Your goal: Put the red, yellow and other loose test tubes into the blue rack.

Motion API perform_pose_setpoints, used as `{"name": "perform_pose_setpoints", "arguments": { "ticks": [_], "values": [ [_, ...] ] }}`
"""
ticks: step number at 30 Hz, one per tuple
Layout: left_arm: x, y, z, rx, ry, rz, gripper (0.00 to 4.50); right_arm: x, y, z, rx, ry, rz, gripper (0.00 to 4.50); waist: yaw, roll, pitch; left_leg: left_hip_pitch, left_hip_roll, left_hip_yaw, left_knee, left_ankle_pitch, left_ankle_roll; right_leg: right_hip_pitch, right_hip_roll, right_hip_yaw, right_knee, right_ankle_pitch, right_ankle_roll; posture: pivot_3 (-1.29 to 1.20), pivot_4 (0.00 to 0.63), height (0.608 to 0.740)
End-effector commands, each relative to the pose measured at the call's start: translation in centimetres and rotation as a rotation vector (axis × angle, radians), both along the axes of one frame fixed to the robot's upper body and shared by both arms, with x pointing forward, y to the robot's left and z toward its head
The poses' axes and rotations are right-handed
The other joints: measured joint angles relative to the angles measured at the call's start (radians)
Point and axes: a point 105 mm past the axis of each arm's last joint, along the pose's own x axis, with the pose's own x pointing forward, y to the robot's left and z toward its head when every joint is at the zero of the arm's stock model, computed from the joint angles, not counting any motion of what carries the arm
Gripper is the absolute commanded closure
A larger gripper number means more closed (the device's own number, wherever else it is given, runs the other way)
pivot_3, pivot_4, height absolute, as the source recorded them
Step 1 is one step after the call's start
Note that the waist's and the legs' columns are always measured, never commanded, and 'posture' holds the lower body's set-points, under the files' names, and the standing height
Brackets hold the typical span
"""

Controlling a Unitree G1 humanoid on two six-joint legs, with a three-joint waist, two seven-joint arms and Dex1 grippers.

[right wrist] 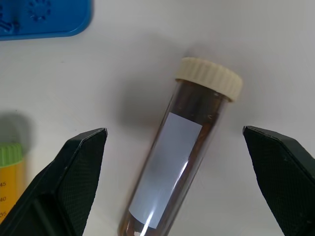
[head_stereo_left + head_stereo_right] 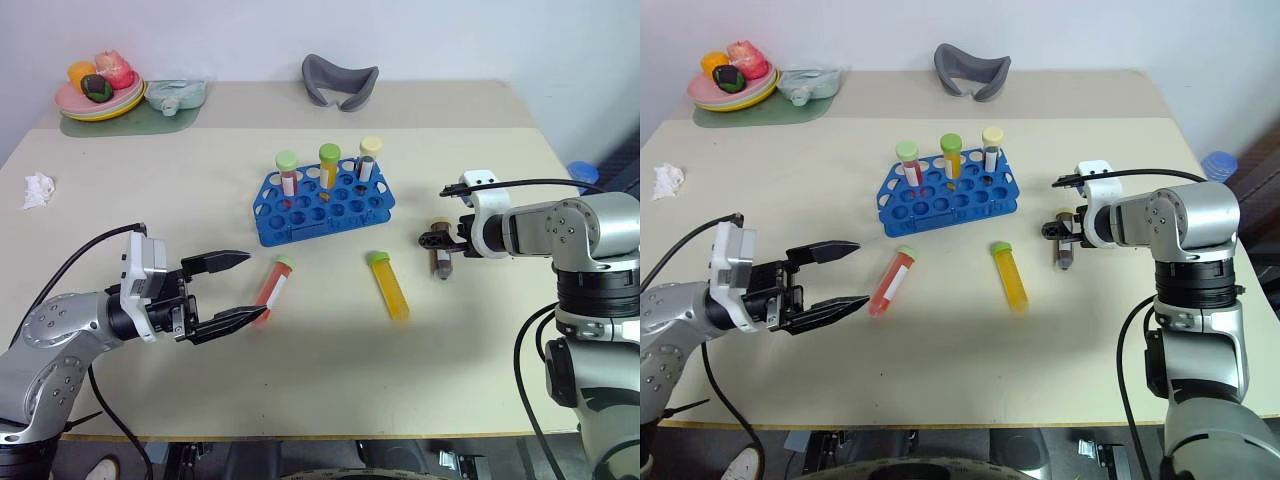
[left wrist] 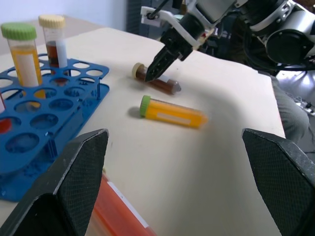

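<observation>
The blue rack (image 2: 322, 207) stands mid-table and holds three upright tubes. A red tube (image 2: 274, 287) with a green cap lies in front of the rack. My left gripper (image 2: 256, 287) is open and level, its tips on either side of the tube's lower end without closing on it. To the right lies a yellow tube (image 2: 388, 287) with a green cap. Further right is a brown tube (image 1: 172, 162) with a cream cap. My right gripper (image 1: 174, 130) hangs open just above it, pointing down, one finger on each side.
A plate of toy fruit (image 2: 100, 97) and a teal object (image 2: 178, 95) sit on a green mat at the back left. A grey curved piece (image 2: 340, 80) lies at the back centre. Crumpled paper (image 2: 38, 190) is near the left edge.
</observation>
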Motion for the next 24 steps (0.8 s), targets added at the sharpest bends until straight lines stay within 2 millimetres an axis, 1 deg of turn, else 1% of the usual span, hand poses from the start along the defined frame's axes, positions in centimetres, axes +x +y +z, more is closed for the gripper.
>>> {"name": "perform_pose_setpoints", "arguments": {
  "ticks": [1, 4, 10, 13, 17, 19, 20, 21, 24],
  "values": [
    [-0.1, -0.2, 0.5, 0.018, -0.033, -0.011, 0.07, 0.5, -0.2, 0.3, 0.007, -0.029, -0.029, 0.00, -0.001, 0.000, 0.000, 0.000, 0.000, 0.000, 0.000, 0.000, 0.000, 0.000, 0.000, 0.000, 0.000, 0.000, 0.000, 0.00, 0.150, 0.740],
    [-0.1, -0.1, 0.5, 0.019, -0.033, -0.003, 0.07, 0.8, 0.0, 0.2, 0.007, -0.031, -0.035, 0.00, -0.002, 0.000, 0.000, 0.000, 0.000, 0.000, 0.000, 0.000, 0.000, 0.000, 0.000, 0.000, 0.000, 0.000, 0.000, 0.00, 0.150, 0.740],
    [-0.3, -0.1, 0.6, 0.018, -0.033, 0.016, 0.07, 1.3, 0.4, -0.6, -0.013, -0.028, -0.038, 0.00, -0.003, 0.000, 0.000, 0.000, 0.000, 0.000, 0.000, 0.000, 0.000, 0.000, 0.000, 0.000, 0.000, 0.000, 0.000, 0.00, 0.150, 0.740],
    [-0.4, 0.0, 0.5, 0.017, -0.030, 0.027, 0.00, 1.6, 0.4, -1.0, -0.022, -0.032, -0.042, 0.84, -0.011, 0.000, 0.000, 0.000, 0.000, 0.000, 0.001, 0.000, 0.000, 0.000, 0.000, 0.000, 0.001, 0.000, 0.000, 0.00, 0.150, 0.740],
    [-0.5, 0.0, 0.5, 0.014, -0.028, 0.038, 0.00, 1.8, 0.2, -1.3, -0.035, -0.040, -0.048, 2.78, -0.023, 0.000, 0.000, 0.000, 0.000, 0.000, 0.003, 0.000, 0.000, 0.001, 0.000, 0.000, 0.002, 0.000, 0.000, 0.00, 0.150, 0.740],
    [-0.6, 0.0, 0.5, 0.014, -0.028, 0.043, 0.00, 1.9, 0.2, -1.2, -0.023, -0.047, -0.052, 3.57, -0.025, 0.000, 0.000, 0.000, 0.000, -0.001, 0.004, 0.000, 0.000, 0.001, 0.000, 0.000, 0.003, 0.000, 0.000, 0.00, 0.150, 0.740],
    [-0.5, 0.0, 0.5, 0.014, -0.027, 0.047, 0.00, 1.9, 0.3, -1.0, -0.011, -0.051, -0.055, 3.66, -0.025, 0.000, 0.000, 0.000, 0.000, -0.001, 0.004, 0.000, 0.000, 0.001, 0.000, 0.000, 0.003, 0.000, 0.000, 0.00, 0.150, 0.740],
    [-0.5, 0.0, 0.5, 0.013, -0.027, 0.051, 0.00, 1.9, 0.5, -0.6, 0.010, -0.061, -0.051, 3.66, -0.025, 0.000, 0.000, 0.001, 0.000, -0.001, 0.005, 0.000, 0.000, 0.001, 0.000, 0.000, 0.004, 0.000, 0.000, 0.00, 0.150, 0.740],
    [-0.6, 0.0, 0.6, 0.003, -0.026, 0.066, 0.00, 1.9, 2.1, 1.7, 0.146, -0.141, -0.017, 3.66, -0.024, 0.001, 0.000, 0.001, 0.000, -0.001, 0.007, 0.000, 0.000, 0.001, 0.001, 0.000, 0.006, 0.000, 0.000, 0.00, 0.150, 0.740]
  ]
}}
